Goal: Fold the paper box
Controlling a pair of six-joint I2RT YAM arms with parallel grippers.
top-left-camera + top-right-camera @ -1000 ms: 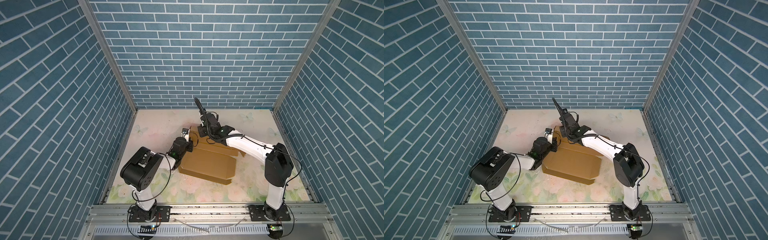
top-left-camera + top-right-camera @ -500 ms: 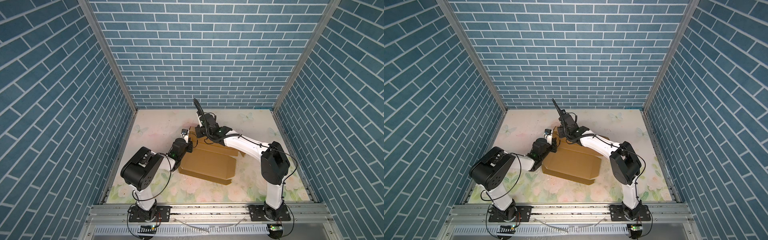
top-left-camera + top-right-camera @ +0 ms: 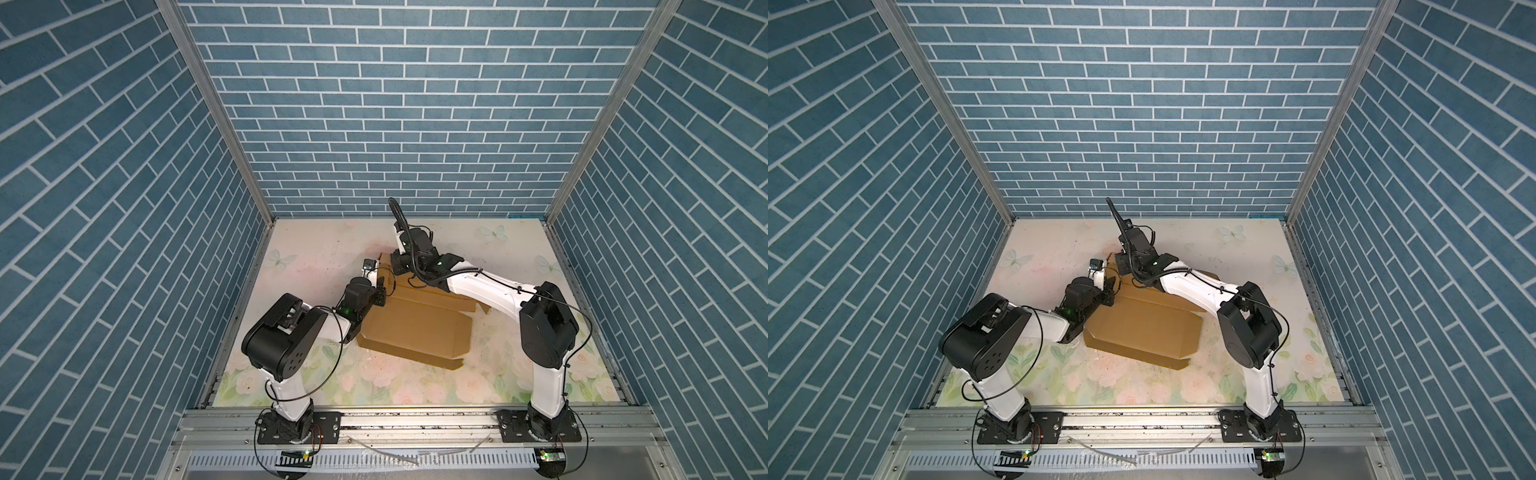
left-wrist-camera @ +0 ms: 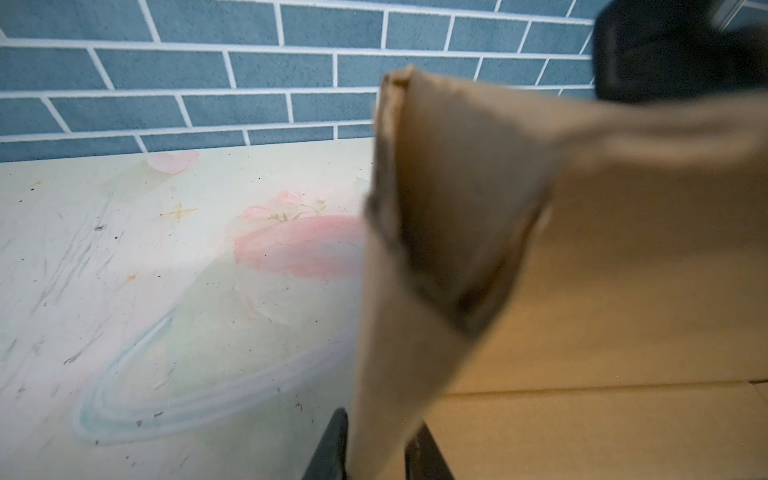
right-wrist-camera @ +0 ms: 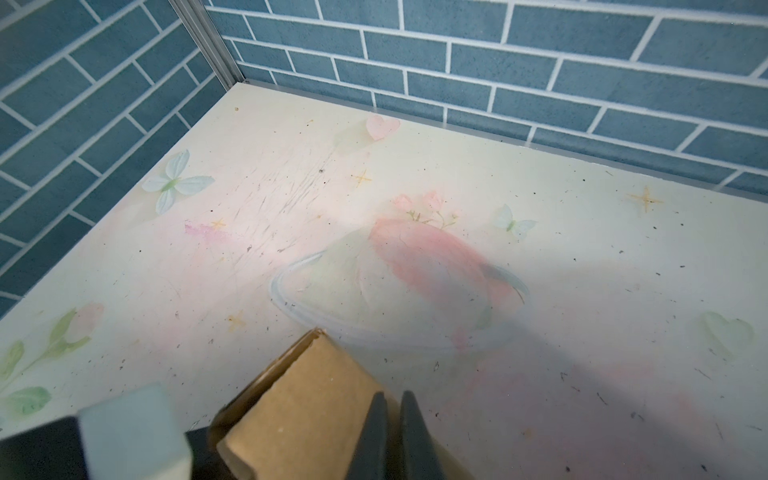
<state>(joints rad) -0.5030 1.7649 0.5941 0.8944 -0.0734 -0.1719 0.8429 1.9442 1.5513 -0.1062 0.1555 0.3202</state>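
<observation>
In both top views the paper box (image 3: 415, 328) (image 3: 1142, 328) is found lying near the middle of the tabletop (image 3: 519, 374), partly formed. Its long axis runs across the view from left to right, with the right end swung somewhat toward the near edge. Both claws are set at its far left corner: the left claw (image 3: 381, 291) against the left end wall, the right claw (image 3: 397, 268) at the same corner from the far side. The left arm is judged the nearer to that end wall. The coming fold is therefore expected to turn on the raised flap at this corner, which lies directly ahead of the left claw. In the left wrist view a flap of the paper box (image 4: 457, 208) is seen standing between the fingers (image 4: 332, 449) of the left claw (image 4: 380, 417), which are set narrowly to either side of it. Whether it is pinched or merely straddled cannot be told. In the right wrist view the right claw (image 5: 392, 399) is closed to a slit with the edge of a flap of the paper box (image 5: 307, 399) seen between its fingers. No brand, label or legible writing is found on the cardboard. The tabletop (image 5: 540, 332) bears only a printed pattern of flowers and butterflies.
</observation>
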